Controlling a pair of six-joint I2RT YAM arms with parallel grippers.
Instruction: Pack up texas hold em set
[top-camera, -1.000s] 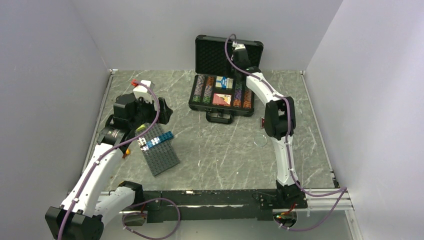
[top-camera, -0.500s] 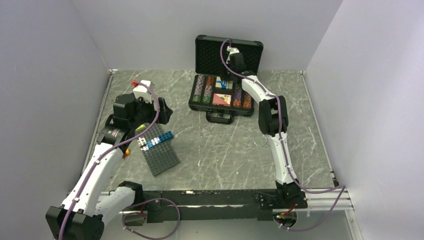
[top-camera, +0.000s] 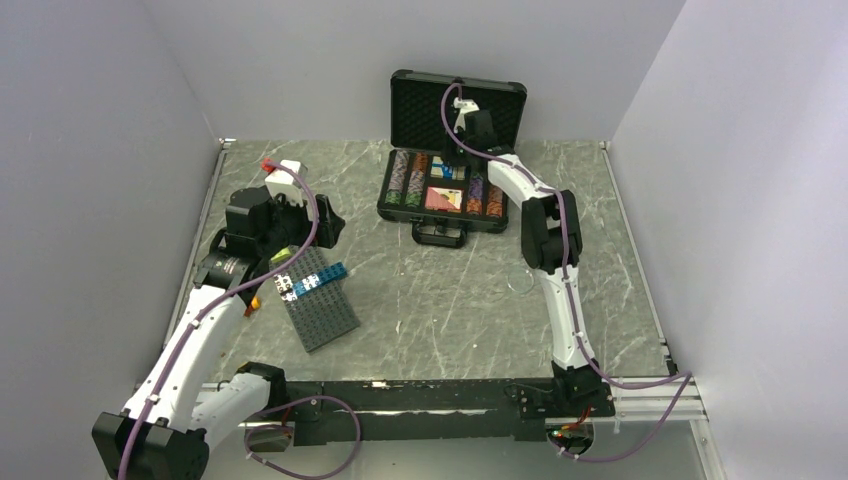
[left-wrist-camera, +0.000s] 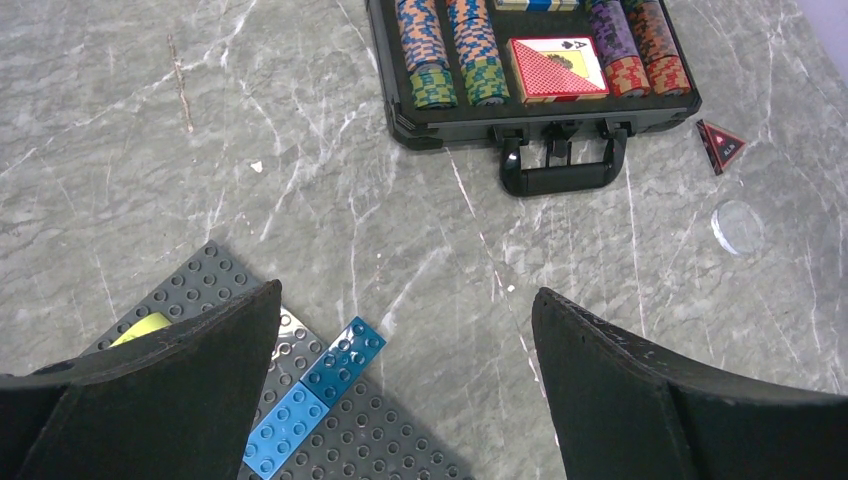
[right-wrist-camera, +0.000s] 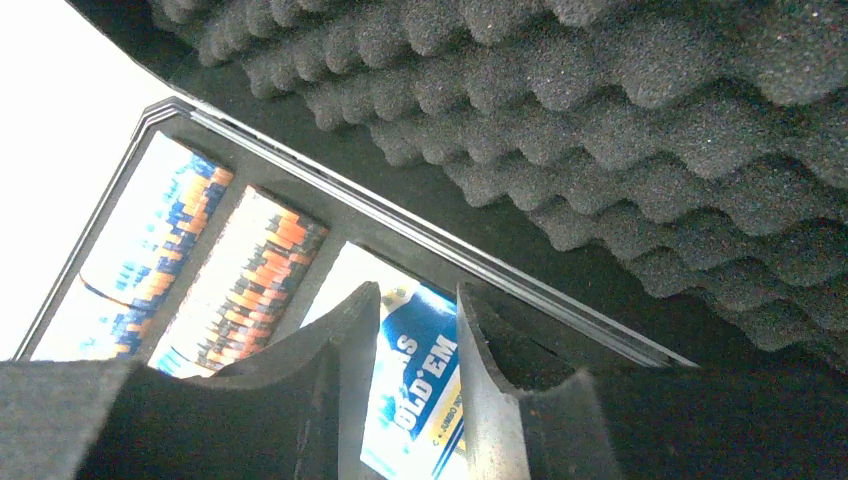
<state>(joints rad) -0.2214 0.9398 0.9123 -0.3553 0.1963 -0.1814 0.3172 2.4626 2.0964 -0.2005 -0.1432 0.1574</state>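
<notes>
So the black foam-lined hard case (top-camera: 440, 218) is sitting open at the back of the grey marbled tabletop (top-camera: 440, 300), pale walls (top-camera: 300, 60) around.
Left gripper (left-wrist-camera: 405, 295) is gaping wide, empty; right gripper (right-wrist-camera: 416, 292) is hovering barely parted inside the case.

Grey-green marbled table top (top-camera: 430, 300) had pale veins and light scuffs. Plain white panels boxed it in: back wall (top-camera: 300, 60), left wall (top-camera: 80, 170), right wall (top-camera: 750, 170). A thin metal strip (top-camera: 204, 225) ran along the table's left edge. A silver rail (top-camera: 650, 386) sat at the near edge. Light was soft and even.
</notes>
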